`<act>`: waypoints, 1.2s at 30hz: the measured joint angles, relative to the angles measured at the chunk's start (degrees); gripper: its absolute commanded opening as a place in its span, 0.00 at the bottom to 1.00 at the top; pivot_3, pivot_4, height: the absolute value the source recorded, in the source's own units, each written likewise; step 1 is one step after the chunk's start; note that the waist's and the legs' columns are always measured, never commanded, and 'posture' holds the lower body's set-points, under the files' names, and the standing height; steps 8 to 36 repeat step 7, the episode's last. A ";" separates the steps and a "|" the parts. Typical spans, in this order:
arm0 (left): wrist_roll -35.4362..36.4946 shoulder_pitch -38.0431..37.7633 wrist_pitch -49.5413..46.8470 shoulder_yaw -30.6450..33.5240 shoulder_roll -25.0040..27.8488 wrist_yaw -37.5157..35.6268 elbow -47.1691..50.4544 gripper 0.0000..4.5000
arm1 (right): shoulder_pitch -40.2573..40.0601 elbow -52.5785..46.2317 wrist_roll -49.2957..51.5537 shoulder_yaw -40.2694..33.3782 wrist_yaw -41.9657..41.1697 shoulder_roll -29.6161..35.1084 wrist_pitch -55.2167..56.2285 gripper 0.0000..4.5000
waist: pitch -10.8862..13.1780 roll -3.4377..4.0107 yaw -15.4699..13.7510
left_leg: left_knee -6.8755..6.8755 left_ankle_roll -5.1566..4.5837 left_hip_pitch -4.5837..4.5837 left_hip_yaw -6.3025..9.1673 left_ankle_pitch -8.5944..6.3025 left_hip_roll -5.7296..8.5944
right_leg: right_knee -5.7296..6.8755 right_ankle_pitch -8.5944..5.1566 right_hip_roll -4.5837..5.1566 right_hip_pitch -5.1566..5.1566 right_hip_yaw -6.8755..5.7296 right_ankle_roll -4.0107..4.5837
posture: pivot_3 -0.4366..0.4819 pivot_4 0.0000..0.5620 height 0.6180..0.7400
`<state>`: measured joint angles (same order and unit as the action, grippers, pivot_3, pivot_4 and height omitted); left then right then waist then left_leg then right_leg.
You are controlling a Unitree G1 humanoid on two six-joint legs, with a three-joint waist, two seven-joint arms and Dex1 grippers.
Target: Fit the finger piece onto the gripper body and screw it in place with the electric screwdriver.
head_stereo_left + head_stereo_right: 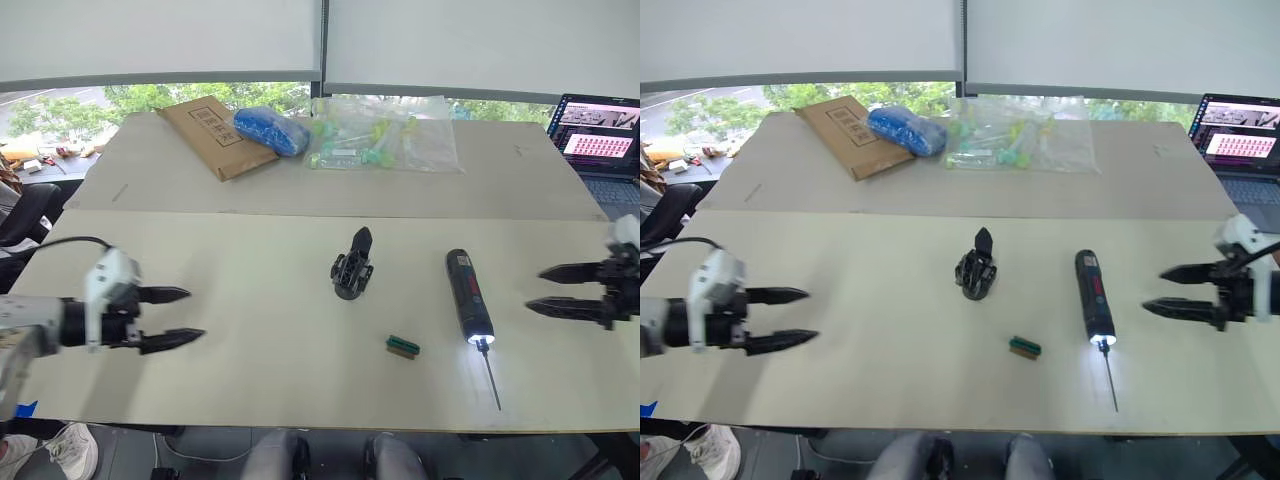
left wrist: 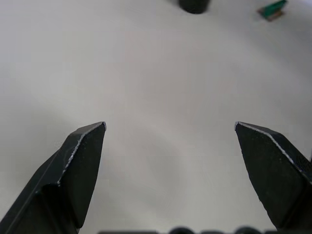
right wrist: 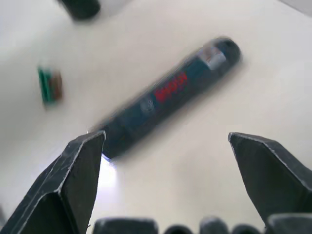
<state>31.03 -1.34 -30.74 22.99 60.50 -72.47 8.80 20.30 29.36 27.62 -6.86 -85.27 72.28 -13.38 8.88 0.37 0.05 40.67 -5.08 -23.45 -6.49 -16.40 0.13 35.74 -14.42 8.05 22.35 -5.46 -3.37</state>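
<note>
Beside the spread right claw (image 1: pixel 555 289), electric screwdriver (image 1: pixel 468 295) flat on table (image 1: pixel 250 370); left claw (image 1: pixel 180 316) spread apart

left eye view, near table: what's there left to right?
left pincer → gripper body → small green-and-brown block → electric screwdriver → right pincer

one gripper body (image 1: pixel 353 266), one electric screwdriver (image 1: pixel 467 293), two claws
</note>
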 measured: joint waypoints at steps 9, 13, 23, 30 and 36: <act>-1.91 -3.06 4.24 0.40 -1.67 0.84 -0.43 1.00 | 5.68 10.56 -4.44 -0.86 -1.93 -2.52 8.52 0.99 | 0.06 0.07 0.80 | -0.08 0.13 0.19 -0.03 -0.07 -0.06 | 0.13 -0.07 0.16 -0.02 0.05 0.13 | 0.48 0.27 1.00; -1.91 -3.06 4.24 0.40 -1.67 0.84 -0.43 1.00 | 5.68 10.56 -4.44 -0.86 -1.93 -2.52 8.52 0.99 | 0.06 0.07 0.80 | -0.08 0.13 0.19 -0.03 -0.07 -0.06 | 0.13 -0.07 0.16 -0.02 0.05 0.13 | 0.48 0.27 1.00; -1.91 -3.06 4.24 0.40 -1.67 0.84 -0.43 1.00 | 5.68 10.56 -4.44 -0.86 -1.93 -2.52 8.52 0.99 | 0.06 0.07 0.80 | -0.08 0.13 0.19 -0.03 -0.07 -0.06 | 0.13 -0.07 0.16 -0.02 0.05 0.13 | 0.48 0.27 1.00; -1.91 -3.06 4.24 0.40 -1.67 0.84 -0.43 1.00 | 5.68 10.56 -4.44 -0.86 -1.93 -2.52 8.52 0.99 | 0.06 0.07 0.80 | -0.08 0.13 0.19 -0.03 -0.07 -0.06 | 0.13 -0.07 0.16 -0.02 0.05 0.13 | 0.48 0.27 1.00; -1.91 -3.06 4.24 0.40 -1.67 0.84 -0.43 1.00 | 5.68 10.56 -4.44 -0.86 -1.93 -2.52 8.52 0.99 | 0.06 0.07 0.80 | -0.08 0.13 0.19 -0.03 -0.07 -0.06 | 0.13 -0.07 0.16 -0.02 0.05 0.13 | 0.48 0.27 1.00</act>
